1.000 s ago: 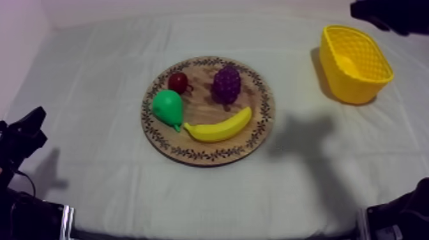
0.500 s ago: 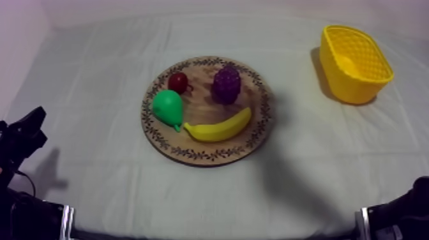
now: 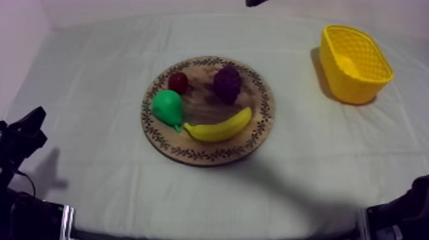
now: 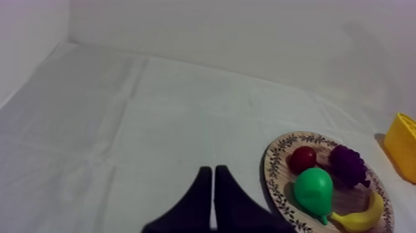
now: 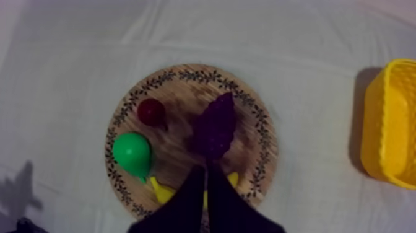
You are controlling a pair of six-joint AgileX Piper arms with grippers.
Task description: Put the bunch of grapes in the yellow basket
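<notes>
Overhead, our right gripper (image 5: 205, 166), pressed together, faces the bunch of grapes (image 5: 215, 127) at the wooden board's (image 5: 186, 93) far edge. Our left gripper (image 4: 213, 168) is likewise closed.

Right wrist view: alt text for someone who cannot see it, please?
The shut black right gripper points down at a purple bunch of grapes on a round wooden board with a patterned rim, beside a green pear, small red fruit and yellow banana. A yellow basket stands apart.

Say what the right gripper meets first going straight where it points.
Most likely the bunch of grapes on the wooden board, just beyond the right gripper; depth is unclear, so the banana under it might come first.
</notes>
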